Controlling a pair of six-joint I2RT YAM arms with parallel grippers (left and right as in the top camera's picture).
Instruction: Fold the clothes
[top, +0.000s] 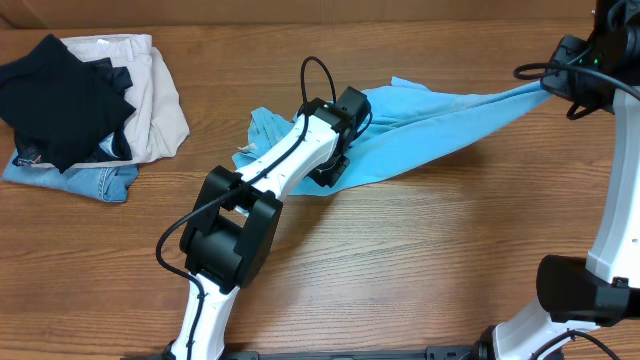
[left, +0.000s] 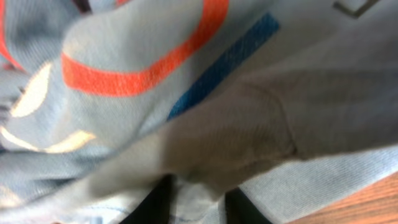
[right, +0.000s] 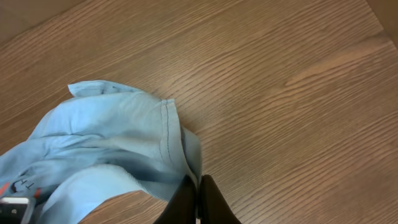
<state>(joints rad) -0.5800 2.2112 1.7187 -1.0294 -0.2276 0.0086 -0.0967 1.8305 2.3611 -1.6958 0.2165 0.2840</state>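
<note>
T-shirt stretches from the right gripper, clamped on its edge, to the left gripper, whose grip I cannot tell.

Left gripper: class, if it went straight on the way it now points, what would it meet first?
The light sky-blue cotton T-shirt, bunched right against the left gripper, seemingly touching it.

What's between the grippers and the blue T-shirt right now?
Nothing visible. The right gripper is shut on an edge of the T-shirt; the left gripper has cloth between its fingers. The pile of other clothes lies apart, far left.
</note>
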